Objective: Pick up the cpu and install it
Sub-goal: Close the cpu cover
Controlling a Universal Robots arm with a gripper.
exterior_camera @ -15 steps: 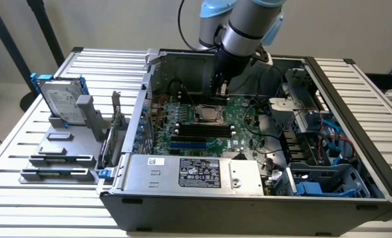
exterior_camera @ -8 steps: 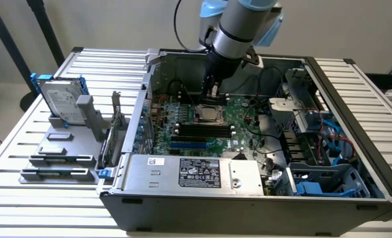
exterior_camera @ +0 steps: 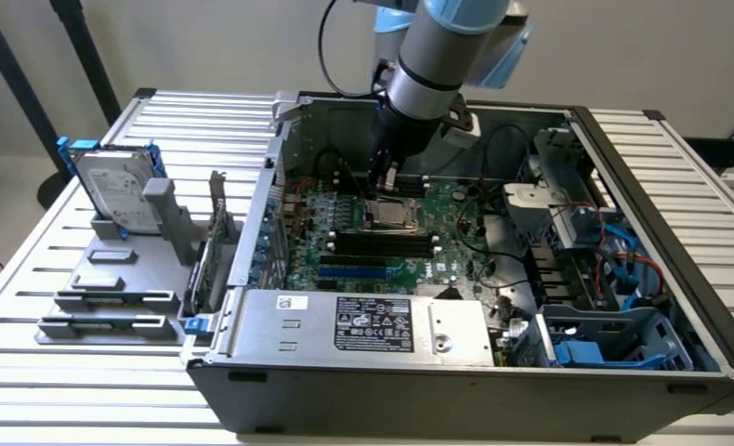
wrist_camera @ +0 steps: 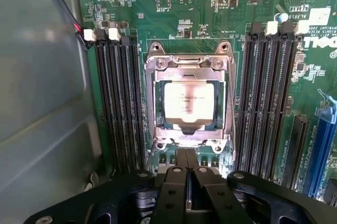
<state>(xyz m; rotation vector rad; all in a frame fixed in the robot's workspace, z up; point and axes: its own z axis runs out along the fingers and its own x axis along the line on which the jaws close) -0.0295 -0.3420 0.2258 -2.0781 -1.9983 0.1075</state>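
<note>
Exterior view, taken from its left across to its right, with the wrist view for the close work:

- Table [exterior_camera: 20,279]: slatted metal, and it carries everything listed below.
- Rack [exterior_camera: 156,246]: grey, standing well apart from the gripper and outside the case.
- Drive [exterior_camera: 113,190]: upright in the rack, in a blue frame. It is not the task's thing.
- Bars [exterior_camera: 107,323]: long and grey, lying flat at the rack's near end.
- Case [exterior_camera: 466,395]: open on top. We count in it the board [exterior_camera: 460,232], a supply [exterior_camera: 367,325] along the near wall, and a cage [exterior_camera: 603,339] with blue parts at the exterior view's right.
- Arm [exterior_camera: 436,56]: reaches down into the case over the board.
- Gripper [wrist_camera: 185,153]: fingers pressed together with nothing between them, so we enter it as empty.
- Cpu [wrist_camera: 188,105]: lies flat in the socket [wrist_camera: 158,63] on the board, silver top up, inside the metal frame. We cannot tell whether that frame is latched.
- Relation: the cpu lies below the fingertips and a little ahead of them, close but not touching.
- Axis: the cpu is near square. The frame's longer side runs parallel to the slots.
- Slots [wrist_camera: 118,103]: black, flanking the socket on both sides, and they look empty.
</note>
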